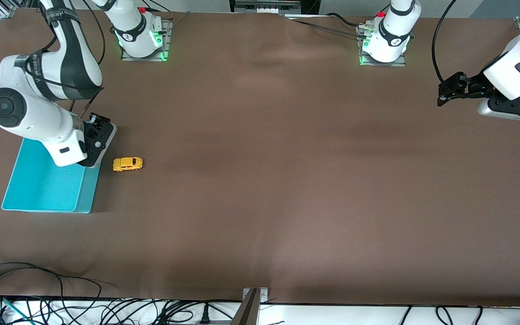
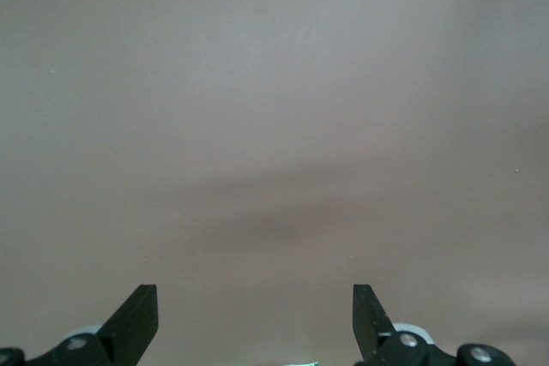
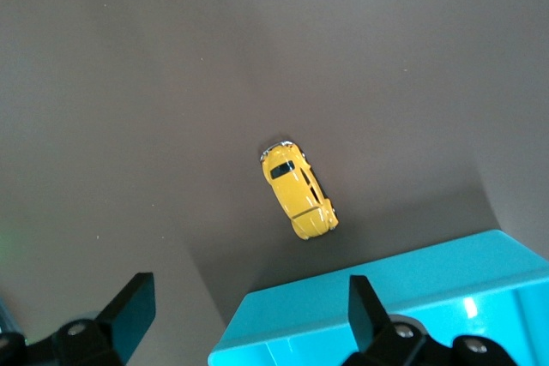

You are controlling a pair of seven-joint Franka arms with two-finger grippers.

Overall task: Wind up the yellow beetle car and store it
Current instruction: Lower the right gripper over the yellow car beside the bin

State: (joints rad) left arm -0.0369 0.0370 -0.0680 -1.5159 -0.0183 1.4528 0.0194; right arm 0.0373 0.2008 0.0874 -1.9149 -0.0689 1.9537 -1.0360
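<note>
Hovering wide open and empty over the turquoise bin's (image 1: pixel 43 185) rim, the right claw (image 3: pixel 244 306) faces the yellow beetle car (image 1: pixel 127 164); the left claw (image 2: pixel 256 315) waits, spread wide, above bare worktop (image 1: pixel 287 158).

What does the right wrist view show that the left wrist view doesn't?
Only the right wrist view shows the yellow toy car standing on the table beside the turquoise bin, with the open right hand over the bin's edge. Only the left wrist view shows the open left hand, waiting over bare table. Both show the brown table cover and spread black fingers, holding nothing.
</note>
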